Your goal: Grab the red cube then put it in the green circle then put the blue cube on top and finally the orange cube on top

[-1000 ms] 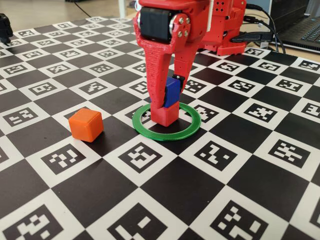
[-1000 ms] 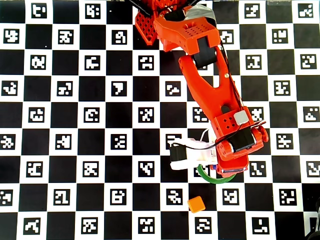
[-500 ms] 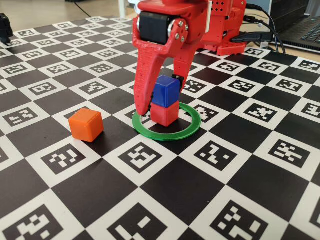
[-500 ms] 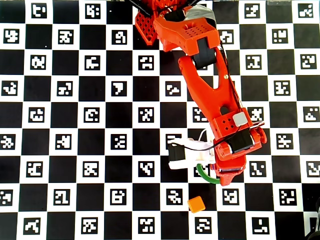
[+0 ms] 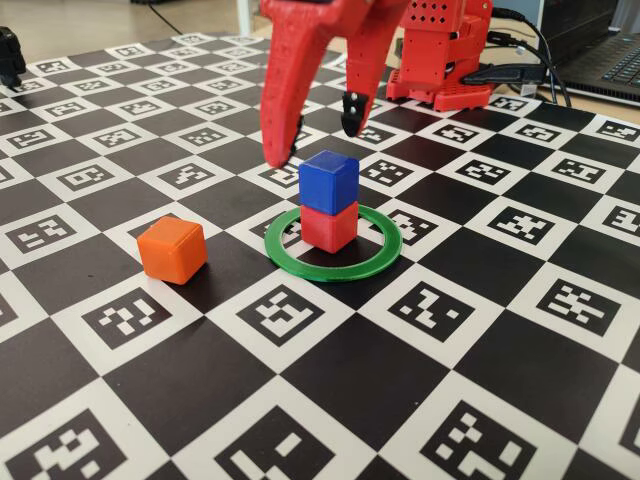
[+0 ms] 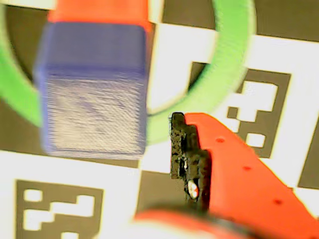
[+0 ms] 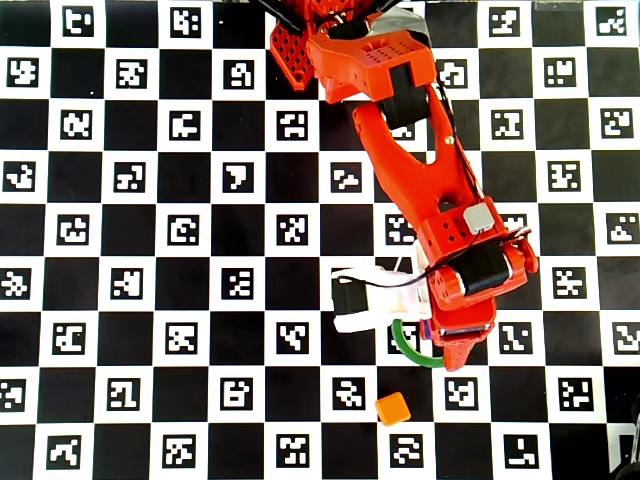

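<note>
The blue cube (image 5: 328, 181) rests squarely on the red cube (image 5: 328, 228), and the stack stands inside the green circle (image 5: 333, 246). My red gripper (image 5: 316, 142) hangs open just above and behind the stack, touching neither cube. The orange cube (image 5: 172, 250) sits alone on the board, left of the ring. In the wrist view the blue cube (image 6: 92, 89) fills the upper left with the red cube (image 6: 99, 10) beyond it and the green circle (image 6: 229, 64) around them; one black-padded fingertip (image 6: 182, 144) stands clear to its right. From overhead the arm hides the stack; the orange cube (image 7: 393, 408) and part of the green circle (image 7: 406, 348) show.
The checkerboard mat (image 5: 330, 400) with printed markers covers the table. The arm's red base (image 5: 440, 60) stands at the back, with cables and a laptop (image 5: 600, 55) behind it on the right. A white camera mount (image 7: 358, 305) sticks out from the wrist.
The gripper opened and let go of the blue cube, leaving it on the red cube, then rose straight up away from the stack. The orange cube stayed put.
</note>
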Tool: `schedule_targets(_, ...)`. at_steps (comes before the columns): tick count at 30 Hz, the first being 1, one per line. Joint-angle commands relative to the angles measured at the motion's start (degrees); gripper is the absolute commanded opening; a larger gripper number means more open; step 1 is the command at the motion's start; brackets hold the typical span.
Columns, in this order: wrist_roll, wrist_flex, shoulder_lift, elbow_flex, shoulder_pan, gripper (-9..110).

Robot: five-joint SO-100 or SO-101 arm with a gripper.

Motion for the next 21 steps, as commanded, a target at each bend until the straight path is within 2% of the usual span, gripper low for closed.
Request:
schedule_targets(1, -3.7, 3.6, 6.7, -9.8, 2.9, 44)
schedule_targets(7, -9.0, 5.2, 3.4, -18.4, 4.5, 43)
schedule_targets(21, -12.8, 2.9, -13.1, -37.6, 3.8, 43)
